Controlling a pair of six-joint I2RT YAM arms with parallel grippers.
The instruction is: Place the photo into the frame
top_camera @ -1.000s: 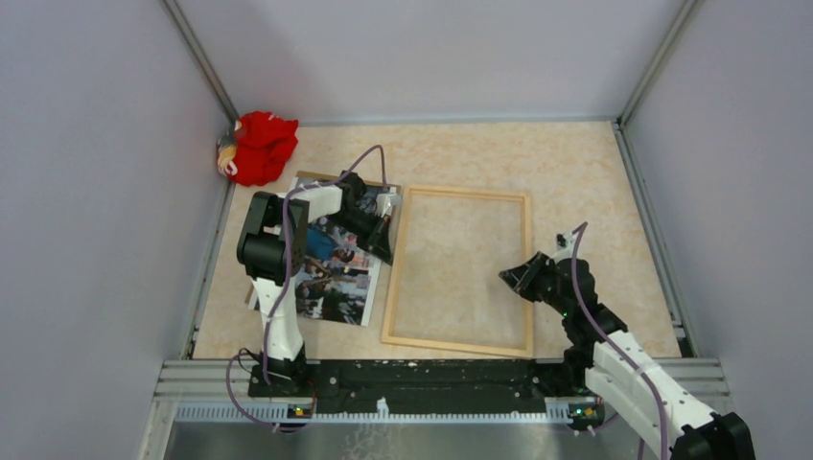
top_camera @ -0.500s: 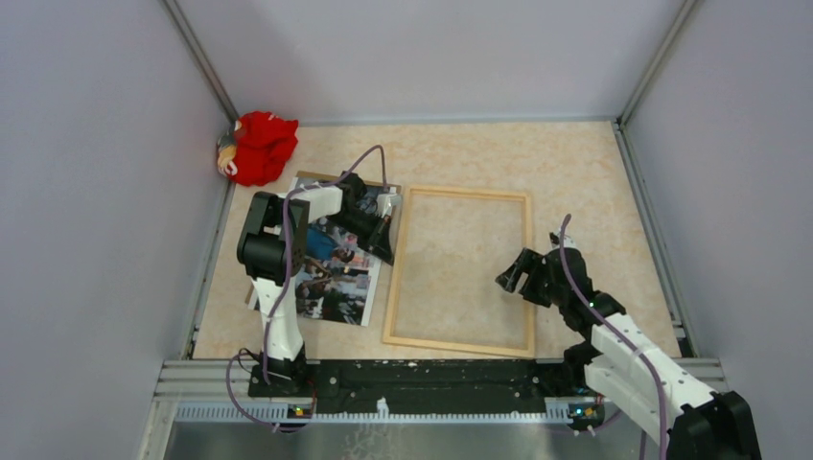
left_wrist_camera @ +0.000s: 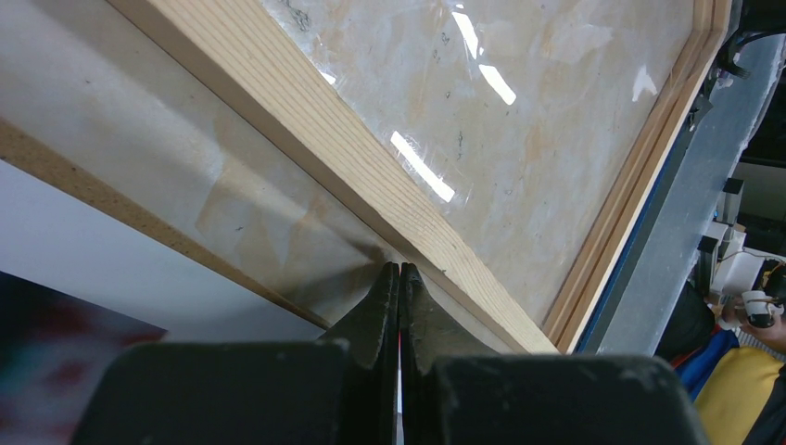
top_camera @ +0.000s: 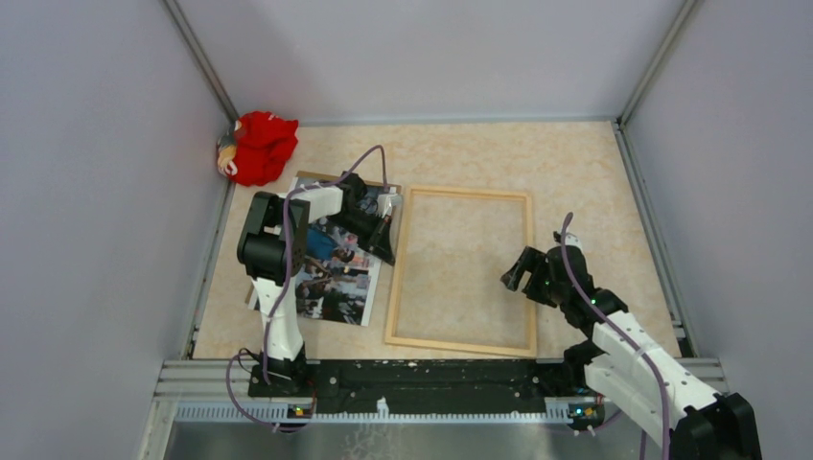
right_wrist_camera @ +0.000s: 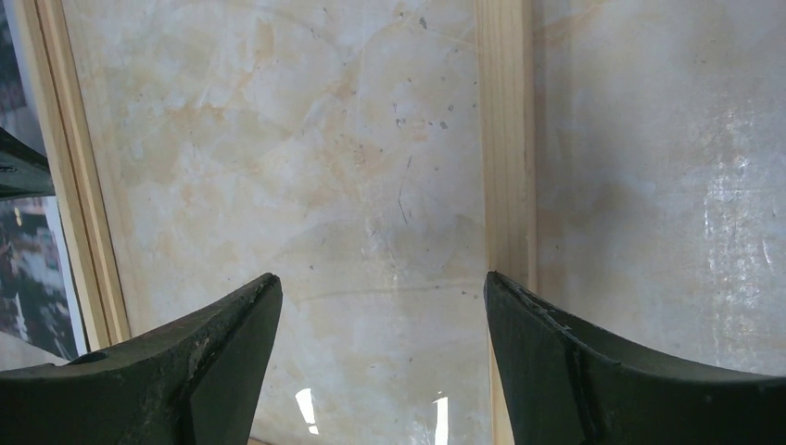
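Release on the right. Top view: right hand (top_camera: 525, 273) has gone from pinched to wide over the lower right rail of the frame (top_camera: 460, 195) and holds nothing. The frame's near end looks nudged slightly right. Frame lies flat at centre. Photo (top_camera: 331, 283) is face up to its left, not in yet, so I'd say loading is still ahead. Left hand (top_camera: 383, 235) is unchanged, arm folded over the photo, tip at the frame's left rail.

Left wrist view: fingers (left_wrist_camera: 375, 315) pressed together, empty, tips on the tabletop (left_wrist_camera: 278, 232) just beside the rail.

Right wrist view: fingers (right_wrist_camera: 213, 362) spread wide above the pane (right_wrist_camera: 306, 139), right rail next to one finger, contact unclear.
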